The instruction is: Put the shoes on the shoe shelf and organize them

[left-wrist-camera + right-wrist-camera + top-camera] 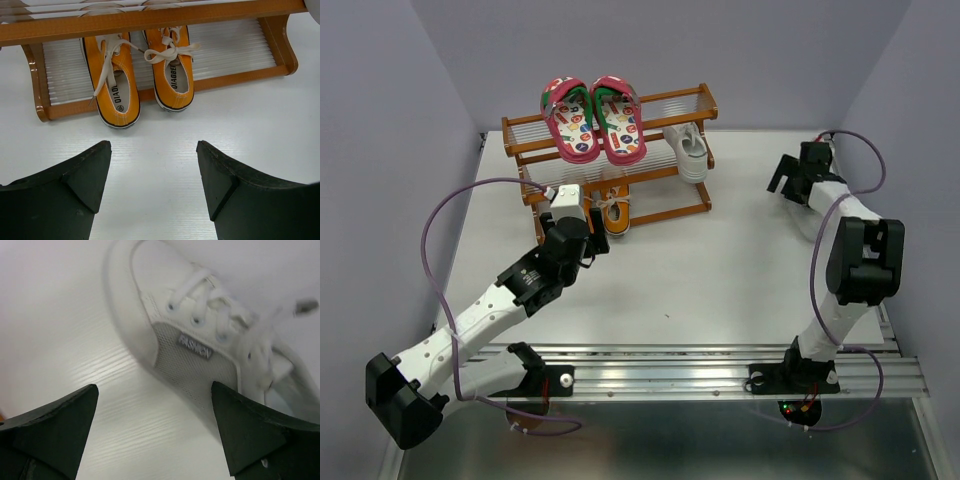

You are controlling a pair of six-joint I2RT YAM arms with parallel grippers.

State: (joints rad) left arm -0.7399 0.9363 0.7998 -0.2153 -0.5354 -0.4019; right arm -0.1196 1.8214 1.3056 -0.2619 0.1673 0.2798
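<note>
The shoe shelf (670, 213) stands at the back of the table. The pink pair (592, 118) lies on its top tier, with one white sneaker (688, 150) at the middle tier's right end. The orange pair (117, 85) sits on the lower tier's left half. My left gripper (154, 145) is open and empty, just in front of the orange pair; in the top view it (592, 222) is at the shelf's front. My right gripper (154, 386) is open, low over the table at the far right (788, 178). The second white sneaker (200, 355) lies just ahead of it, near the right finger.
The shelf's lower tier (235, 47) shows bare rods right of the orange pair. Grey walls close in the table on the left, back and right. The right arm's cable (865, 150) loops near the right wall.
</note>
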